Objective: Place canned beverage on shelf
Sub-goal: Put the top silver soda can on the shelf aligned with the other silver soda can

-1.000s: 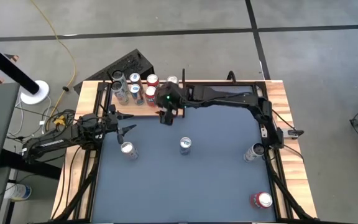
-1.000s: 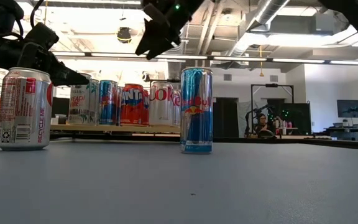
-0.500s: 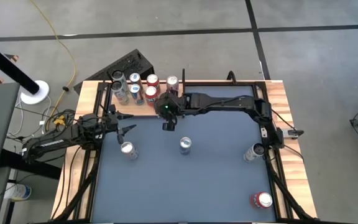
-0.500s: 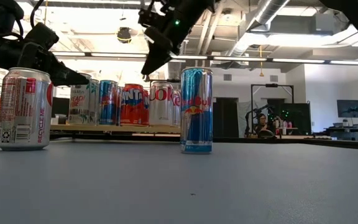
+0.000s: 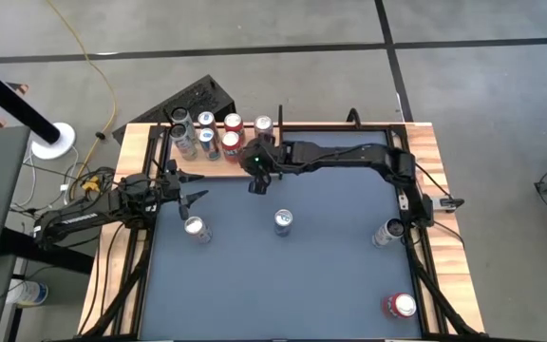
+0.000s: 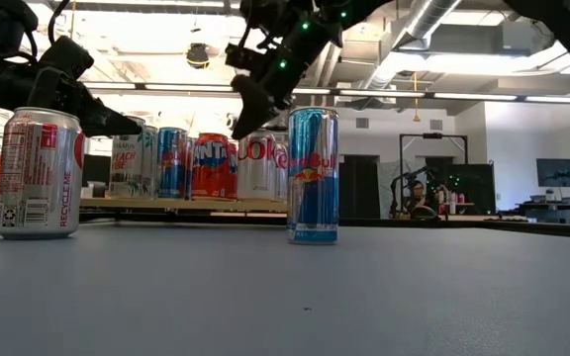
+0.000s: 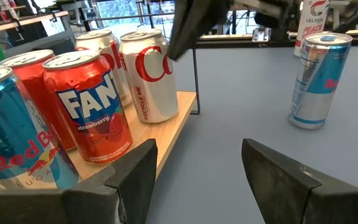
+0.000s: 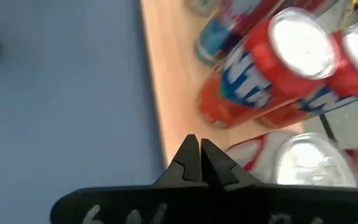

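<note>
In the high view the shelf [image 5: 218, 150] sits at the upper left of the blue surface [image 5: 330, 275], carrying a cluster of cans. From the left wrist view these include a Fanta can [image 7: 92, 106], a white Coke can [image 7: 149, 74] and a blue Red Bull can [image 7: 8, 146] standing side by side on the wood.

The right end effector [image 5: 257, 185] hangs above the surface just below the shelf's right end in the high view, its fingers pressed together and holding nothing; the right wrist view shows the two tips [image 8: 199, 163] touching over the shelf edge.

The left end effector [image 5: 198, 198] rests at the left of the frame, near the shelf's lower edge, with its fingers [image 7: 132, 171] apart and nothing between them.

Loose cans stand on the surface: a silver can [image 5: 196, 229] left of centre, a slim blue can [image 5: 283, 221] at centre, another can [image 5: 387, 231] at the right edge, and a red can [image 5: 399, 305] at the lower right.
</note>
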Robot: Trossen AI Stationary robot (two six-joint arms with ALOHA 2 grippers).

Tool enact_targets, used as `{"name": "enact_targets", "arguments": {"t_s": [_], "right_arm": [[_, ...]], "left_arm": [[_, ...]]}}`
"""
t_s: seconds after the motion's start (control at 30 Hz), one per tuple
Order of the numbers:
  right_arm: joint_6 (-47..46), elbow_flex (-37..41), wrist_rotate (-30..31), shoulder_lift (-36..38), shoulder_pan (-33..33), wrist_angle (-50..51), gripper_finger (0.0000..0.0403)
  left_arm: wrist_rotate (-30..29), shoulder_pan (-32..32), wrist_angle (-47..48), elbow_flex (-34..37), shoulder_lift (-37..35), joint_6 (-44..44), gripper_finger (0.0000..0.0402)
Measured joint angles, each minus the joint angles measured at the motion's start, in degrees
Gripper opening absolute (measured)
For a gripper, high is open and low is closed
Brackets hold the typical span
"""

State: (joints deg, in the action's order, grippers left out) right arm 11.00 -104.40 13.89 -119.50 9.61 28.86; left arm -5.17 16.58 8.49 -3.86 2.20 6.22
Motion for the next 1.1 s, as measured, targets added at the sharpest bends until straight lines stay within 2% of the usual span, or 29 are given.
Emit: {"name": "enact_targets", "arguments": {"t_s": [0.27, 1.1], "right_arm": [[0.04, 0.00, 2.60, 0.07, 0.92, 0.22, 0.0000], [0.54, -0.02, 2.69, 0.04, 5.81, 4.19, 0.0000]], "left_arm": [[0.00, -0.02, 0.00, -0.02, 0.00, 0.00, 0.0225], [0.00, -0.02, 0.00, 0.00, 0.00, 0.00, 0.0225]]}}
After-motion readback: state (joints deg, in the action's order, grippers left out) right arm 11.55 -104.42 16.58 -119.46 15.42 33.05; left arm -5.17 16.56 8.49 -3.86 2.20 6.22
